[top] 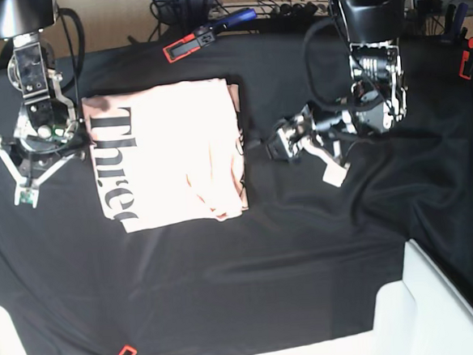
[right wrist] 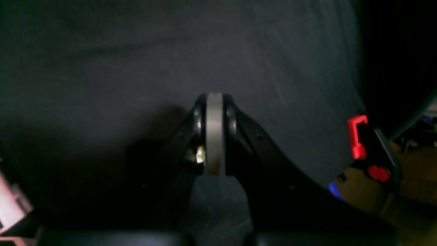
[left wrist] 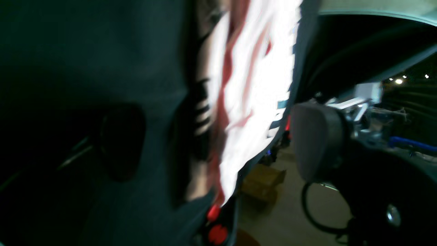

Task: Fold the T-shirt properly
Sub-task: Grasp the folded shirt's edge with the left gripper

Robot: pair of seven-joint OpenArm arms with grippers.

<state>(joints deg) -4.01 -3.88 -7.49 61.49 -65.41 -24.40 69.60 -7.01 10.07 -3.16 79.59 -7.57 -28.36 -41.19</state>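
T-shirt [top: 166,154], pale pink and folded into a rectangle, lies on the black table cloth [top: 251,266] between both arms. Left of it, the right gripper [top: 26,164] rests clamped shut, empty. Right of it, the left gripper [top: 295,141] gapes wide, holding nothing.

Large black serif lettering was seen on the pale pink T-shirt [top: 166,154], set along its edge nearest the right arm and turned sideways in the base view; "Thre" could be read, the last letter being partly hidden.
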